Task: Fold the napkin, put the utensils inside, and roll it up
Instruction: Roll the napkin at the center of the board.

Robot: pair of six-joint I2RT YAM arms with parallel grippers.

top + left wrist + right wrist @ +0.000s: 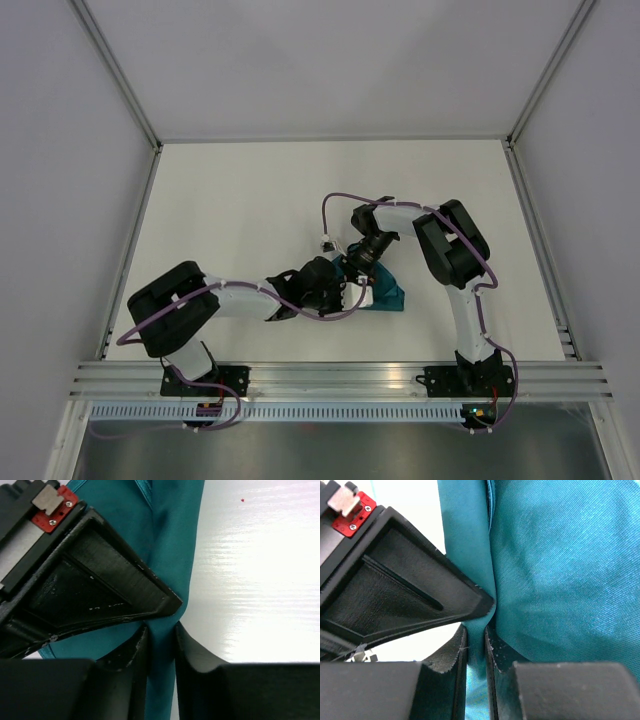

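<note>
Pinching a raised ridge of the napkin (560, 580) between its two fingers, the right tool (476, 645) is holding the cloth firmly. The left tool (161, 637) is meeting it tip to tip and is also gripping a teal ridge, its fingers pressing the cloth from both sides. Beyond both tools the napkin is lying bunched on the tabletop (260, 580). I am judging that the folding is partly done and the rolling is not finished. The utensil is not showing anywhere; whether it is lying inside the cloth, I cannot tell. From above, the arms are hiding most of the napkin.
</note>
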